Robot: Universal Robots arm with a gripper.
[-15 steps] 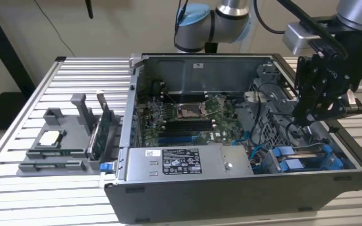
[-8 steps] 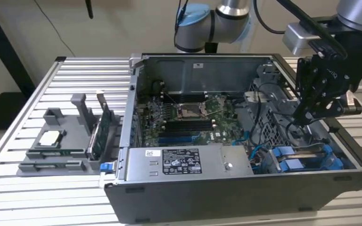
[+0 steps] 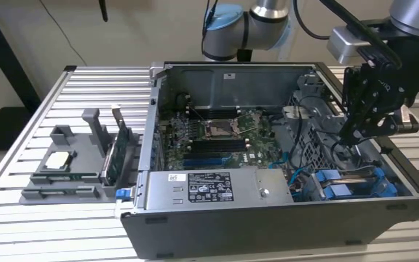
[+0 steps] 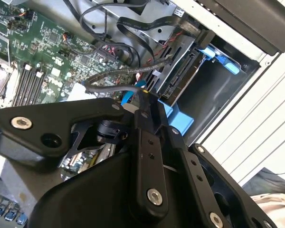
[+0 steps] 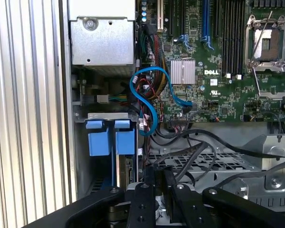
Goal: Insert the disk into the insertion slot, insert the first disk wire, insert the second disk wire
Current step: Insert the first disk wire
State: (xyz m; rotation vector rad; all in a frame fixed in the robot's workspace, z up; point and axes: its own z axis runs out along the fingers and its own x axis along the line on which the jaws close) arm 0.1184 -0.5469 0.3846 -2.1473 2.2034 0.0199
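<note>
The open computer case (image 3: 282, 218) lies on a slatted table. In the second wrist view my gripper (image 4: 143, 97) is shut on the end of a black disk wire (image 4: 109, 84), just short of the disk's (image 4: 183, 71) connector edge. The disk sits in its blue carrier (image 4: 179, 118) inside the dark grey insertion slot (image 4: 213, 90). In the exterior view my gripper (image 3: 348, 139) hangs inside the case near its right wall, above the blue carriers (image 3: 340, 185). The first wrist view has my gripper (image 5: 156, 175) beside two blue carrier tabs (image 5: 109, 142).
A grey power supply box (image 3: 217, 188) fills the case's front corner, with the motherboard (image 3: 217, 136) behind it. A looped blue cable (image 5: 152, 95) and black cables (image 5: 204, 142) lie near the drive bays. A grey fixture (image 3: 71, 164) with parts stands on the exterior view's left.
</note>
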